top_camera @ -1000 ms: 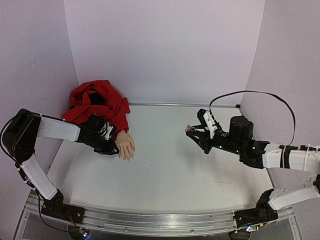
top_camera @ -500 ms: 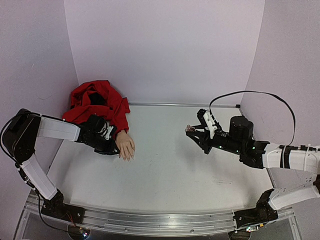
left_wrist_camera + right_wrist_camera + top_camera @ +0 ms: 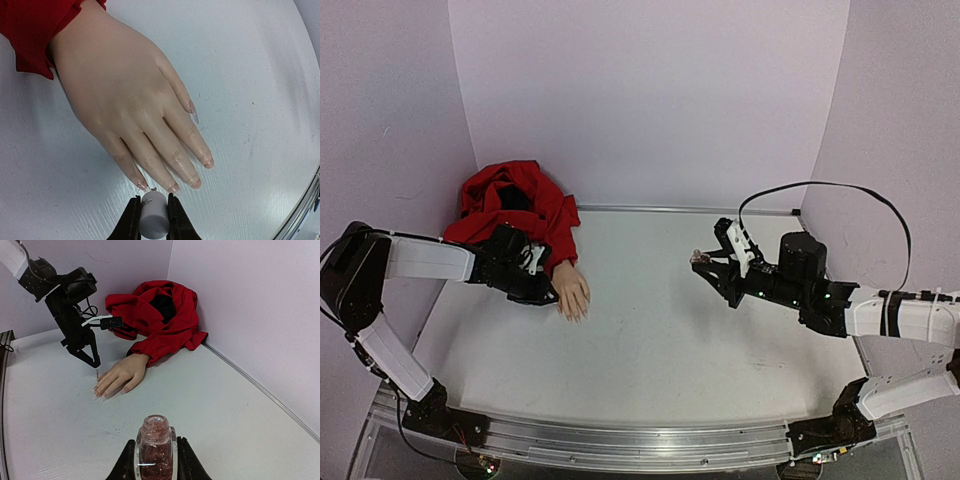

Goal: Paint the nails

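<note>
White cap (image 3: pixel 152 215) at the nails (image 3: pixel 172 187)
The left fingers (image 3: pixel 132 220) clench the smooth cylindrical cap beside the mannequin hand (image 3: pixel 125 100); the right fingers (image 3: pixel 127 462) grip a glittery glass bottle (image 3: pixel 155 447), unmoved since earlier.

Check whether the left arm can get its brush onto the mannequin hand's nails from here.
Probably yes: the left pincer, shut on the white brush cap, hangs close to the nails, with nothing in between.
</note>
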You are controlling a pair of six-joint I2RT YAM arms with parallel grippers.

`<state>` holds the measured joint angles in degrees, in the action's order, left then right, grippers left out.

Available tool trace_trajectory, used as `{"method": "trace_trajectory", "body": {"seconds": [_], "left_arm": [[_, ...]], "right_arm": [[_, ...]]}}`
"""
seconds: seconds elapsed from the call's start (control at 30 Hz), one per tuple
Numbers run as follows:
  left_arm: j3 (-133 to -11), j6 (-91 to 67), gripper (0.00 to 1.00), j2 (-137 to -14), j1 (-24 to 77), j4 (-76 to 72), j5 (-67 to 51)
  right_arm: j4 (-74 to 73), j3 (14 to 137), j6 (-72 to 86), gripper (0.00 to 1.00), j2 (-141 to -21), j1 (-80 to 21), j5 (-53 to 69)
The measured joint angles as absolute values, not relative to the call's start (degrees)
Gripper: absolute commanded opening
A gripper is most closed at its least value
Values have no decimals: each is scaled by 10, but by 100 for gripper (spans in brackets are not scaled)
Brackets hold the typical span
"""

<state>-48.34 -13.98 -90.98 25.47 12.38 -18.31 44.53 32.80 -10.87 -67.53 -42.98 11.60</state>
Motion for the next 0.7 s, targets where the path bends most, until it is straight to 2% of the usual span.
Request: {"method": "trace_trajectory", "body": {"seconds": [0.7], "left_arm": [[-484,-144,0,-916,255,135,-163]], "right_arm": [[445,322,-109,0,-675,-430,116]]}}
